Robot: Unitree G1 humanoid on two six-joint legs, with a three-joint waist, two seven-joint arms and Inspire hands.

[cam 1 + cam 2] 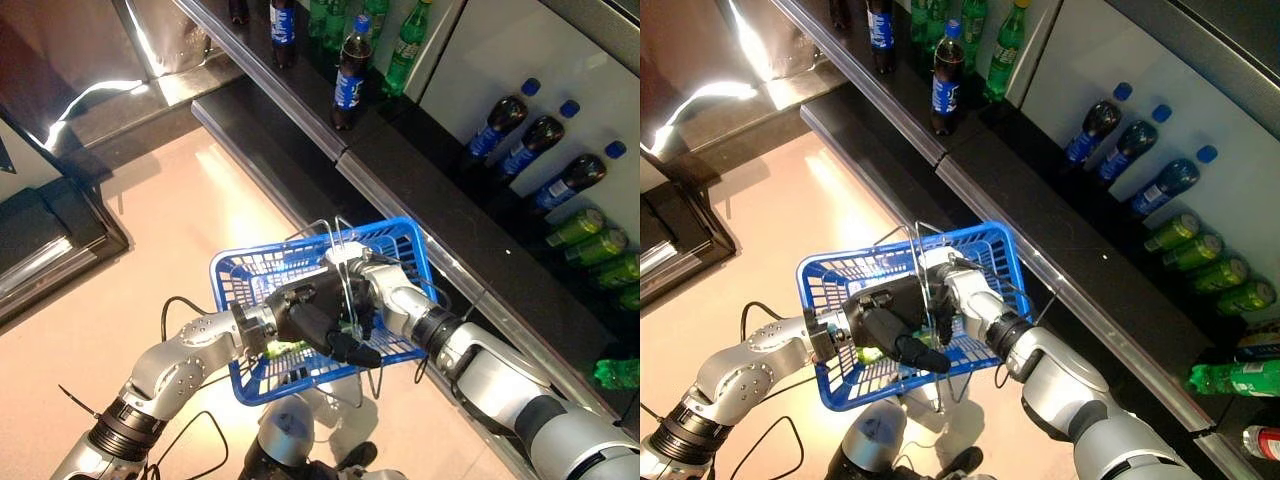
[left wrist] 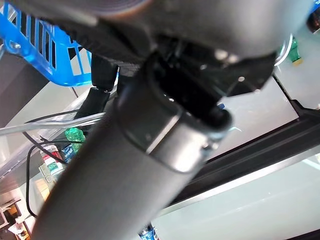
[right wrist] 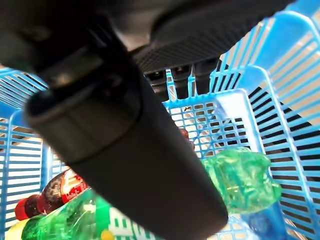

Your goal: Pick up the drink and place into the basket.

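Green bottle (image 3: 240,180): lies in blue basket (image 1: 395,236), at six o'clock below right hand (image 1: 345,262). Both hands' grip: left closed on the basket's handle, right open. Left hand (image 1: 310,315) should keep the basket level.

Dark cola bottles (image 1: 352,75) and green bottles (image 1: 408,45) stand on a black shelf (image 1: 300,100); pale floor (image 1: 170,230) lies beside it

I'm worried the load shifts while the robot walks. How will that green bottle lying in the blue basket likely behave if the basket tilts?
The green bottle lies on its side in the blue basket, so it probably rolls or slides. The mesh walls should stop it. A dark drink bottle lies alongside, likely limiting its travel.
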